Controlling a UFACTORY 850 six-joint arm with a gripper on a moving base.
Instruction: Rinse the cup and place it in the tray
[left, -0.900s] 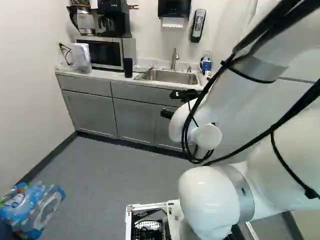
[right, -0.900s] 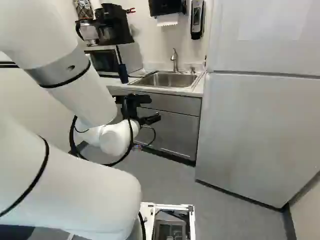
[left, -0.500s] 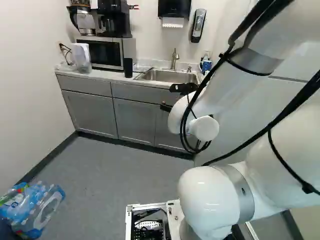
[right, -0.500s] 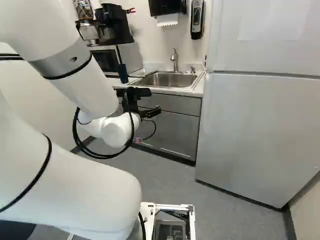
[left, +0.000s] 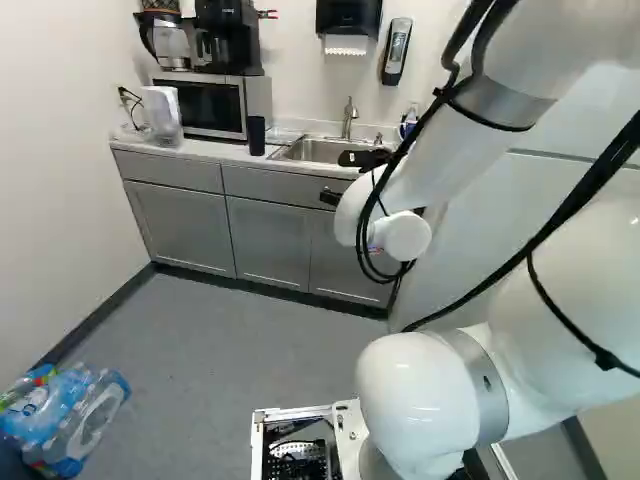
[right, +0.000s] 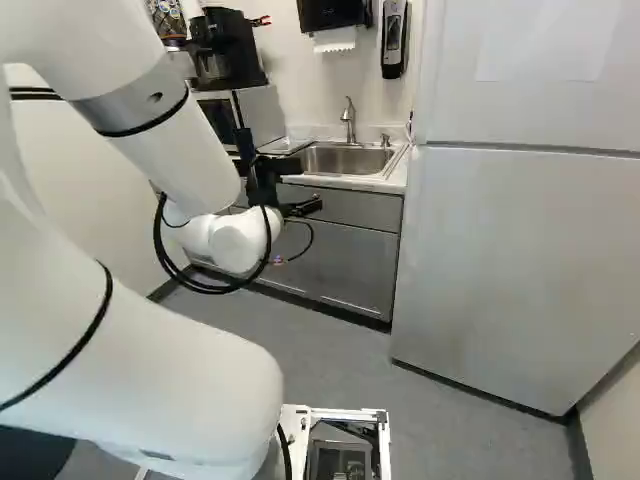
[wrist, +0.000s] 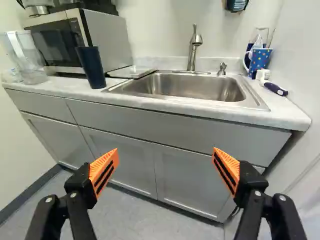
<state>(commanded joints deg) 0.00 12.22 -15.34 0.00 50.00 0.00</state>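
Now the gripper (right: 310, 186) was in front of the sink (wrist: 200, 90), its fingers spread well apart. The dark cup (wrist: 91, 68) stood upright just beside the sink, and the mug (wrist: 260, 61) at the sink's other side.

We note microwave (wrist: 107, 42) on counter (wrist: 60, 87), coffee maker (left: 228, 35) atop, pitcher (left: 162, 113) beside it, towel dispenser (left: 348, 17) on back wall (left: 295, 60), white fridge (right: 515, 270), bottles (left: 72, 410) near side wall (left: 60, 200).
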